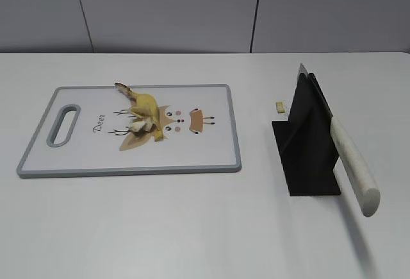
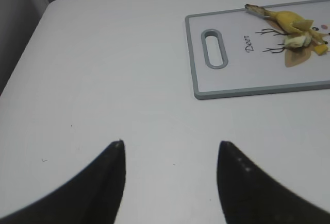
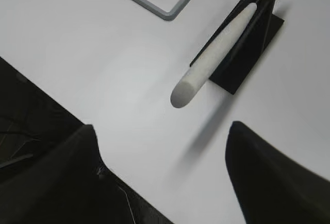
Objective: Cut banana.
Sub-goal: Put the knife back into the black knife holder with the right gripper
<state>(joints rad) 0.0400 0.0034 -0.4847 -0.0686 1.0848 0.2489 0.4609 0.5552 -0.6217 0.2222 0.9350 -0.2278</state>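
Note:
The banana [image 1: 142, 106] lies on the white grey-rimmed cutting board [image 1: 211, 144], a yellow stub with a dark stem, with pale cut pieces [image 1: 142, 125] beside it on the deer print. It also shows in the left wrist view [image 2: 289, 20], far beyond my left gripper [image 2: 170, 147], which is open and empty over bare table. The knife [image 1: 349, 157], white-handled, rests in a black stand [image 1: 307, 144]. Its handle [image 3: 211, 62] points toward my right gripper [image 3: 162, 131], which is open and empty near the table's front edge. Neither gripper shows in the exterior view.
A tiny yellowish crumb [image 1: 279, 106] lies on the table left of the stand. The board has a handle slot [image 1: 64, 125] at its left end. The board's corner [image 3: 167, 10] shows in the right wrist view. A grey wall runs behind the table.

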